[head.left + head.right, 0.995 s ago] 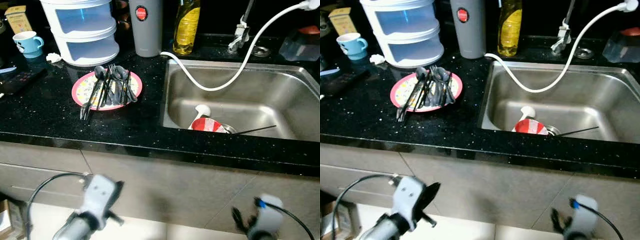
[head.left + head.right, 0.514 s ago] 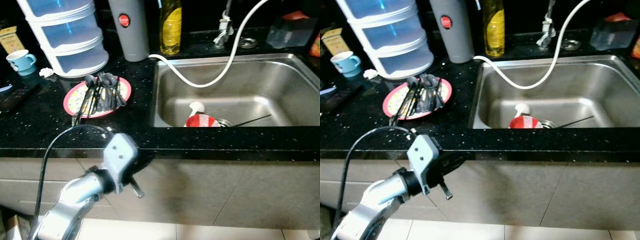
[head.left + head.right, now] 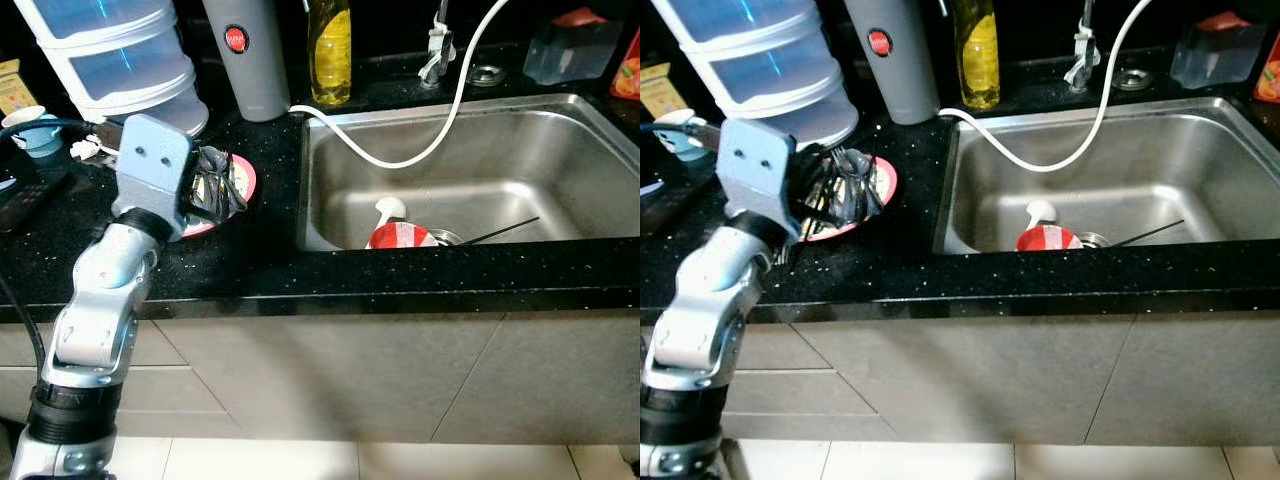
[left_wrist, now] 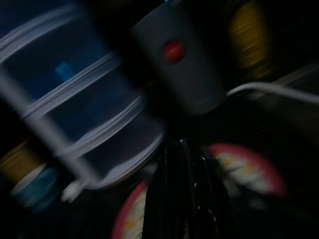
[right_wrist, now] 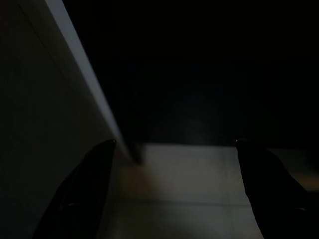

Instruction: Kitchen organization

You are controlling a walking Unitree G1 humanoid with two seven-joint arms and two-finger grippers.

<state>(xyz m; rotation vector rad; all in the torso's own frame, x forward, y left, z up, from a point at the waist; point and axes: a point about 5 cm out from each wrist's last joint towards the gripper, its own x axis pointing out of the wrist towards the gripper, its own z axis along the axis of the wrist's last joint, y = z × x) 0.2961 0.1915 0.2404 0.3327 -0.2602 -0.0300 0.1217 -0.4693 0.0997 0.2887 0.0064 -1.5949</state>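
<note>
A pink plate [image 3: 241,181] heaped with dark forks and spoons [image 3: 217,189] lies on the black counter left of the sink. My left arm is raised over the counter, and its grey wrist housing [image 3: 151,172] covers the plate's left side. In the blurred left wrist view my left gripper [image 4: 180,145] hangs well above the plate, its fingers together and holding nothing I can see. My right gripper [image 5: 175,144] hangs low beside the cabinet front with its fingers [image 5: 84,189] wide apart and empty. In the steel sink [image 3: 570,130] lie a red-and-white bowl [image 3: 402,237] and a thin black stick [image 3: 505,230].
Behind the plate stand stacked clear tubs [image 3: 110,60], a grey flask [image 3: 245,60] and a yellow bottle [image 3: 330,50]. A white hose [image 3: 400,160] loops from beside the flask over the sink and up past the tap [image 3: 435,60]. A blue cup [image 3: 30,130] sits far left.
My left arm has swung up from below the counter edge to over the pink plate. The camera has shifted, and the right arm has dropped out of the eye views.
</note>
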